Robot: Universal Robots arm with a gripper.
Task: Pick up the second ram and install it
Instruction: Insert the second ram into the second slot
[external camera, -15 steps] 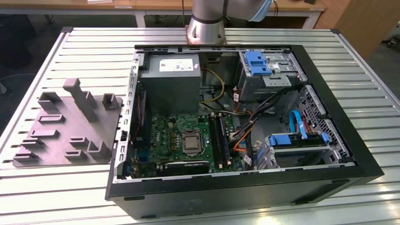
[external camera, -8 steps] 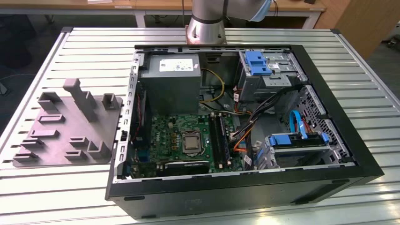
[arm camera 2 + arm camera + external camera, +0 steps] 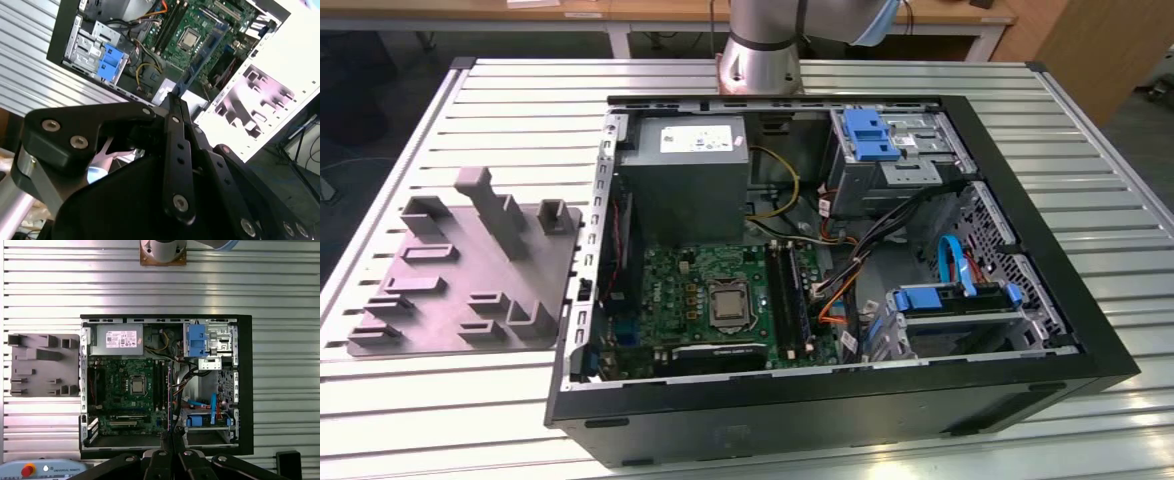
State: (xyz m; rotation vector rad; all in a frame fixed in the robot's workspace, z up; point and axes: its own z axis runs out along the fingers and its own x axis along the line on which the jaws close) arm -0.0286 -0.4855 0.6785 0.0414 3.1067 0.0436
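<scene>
RAM module (image 3: 205,55): appears as a thin bluish-green board projecting from the fingertips of the gripper (image 3: 175,102). The jaws are closed on one end of it, and its long axis runs straight out from the tips toward the open computer case (image 3: 854,410).

In the first wrist view the module (image 3: 169,400) is seen edge-on as a narrow line rising from the gripper (image 3: 172,440). That line lies parallel to the memory slots (image 3: 160,385) and just beside them in the picture.

Judged from how much of the case both wrist views take in, the gripper hangs well above the motherboard (image 3: 707,290), with the module clear of the slots (image 3: 781,290).

The grey parts fixture (image 3: 467,270) rests on the slatted table (image 3: 520,90), at the exterior view's left of the case.
</scene>
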